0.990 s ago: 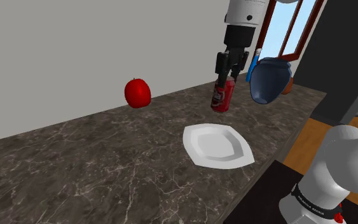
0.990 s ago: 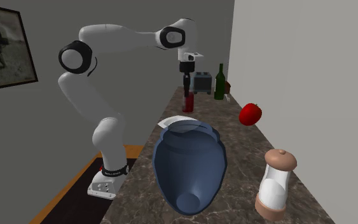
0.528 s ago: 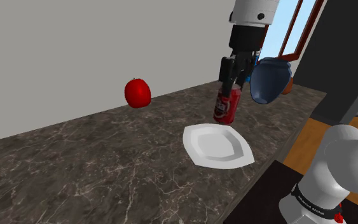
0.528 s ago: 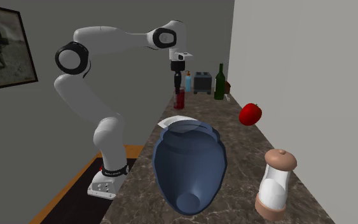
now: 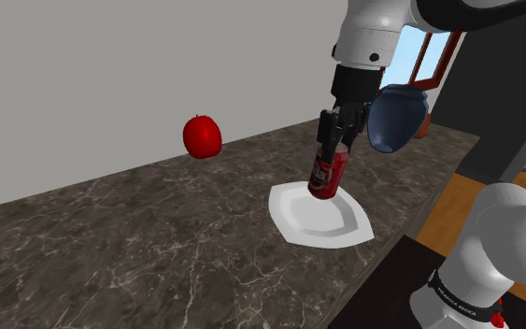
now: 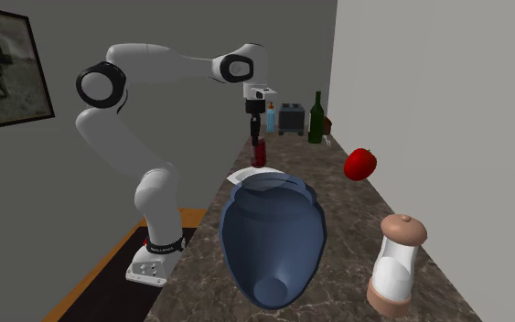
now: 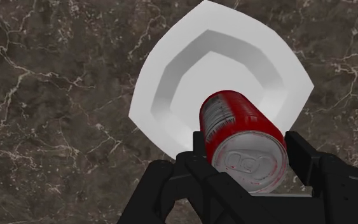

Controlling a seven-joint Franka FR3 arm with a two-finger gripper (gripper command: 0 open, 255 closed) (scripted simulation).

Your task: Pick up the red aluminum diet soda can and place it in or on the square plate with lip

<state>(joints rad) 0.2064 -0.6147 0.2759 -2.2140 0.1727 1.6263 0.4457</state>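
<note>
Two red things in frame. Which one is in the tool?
The can, clasped by the tool over the white plate. The round red fruit is apart from it, back by the wall.

Clear counter [image 5: 158, 234] around plate [image 5: 337, 222]; vase [image 5: 393, 120] apart

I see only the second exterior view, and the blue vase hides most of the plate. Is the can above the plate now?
Observer: Yes. In the wrist view the red can hangs over the white plate, toward one edge.
Operator: Does the hand hold it?
Observer: The hand is shut on the can, clasping it from both sides near its top.
Operator: Is the plate free?
Observer: Yes, the shoulder view shows nothing lying in it.
</note>
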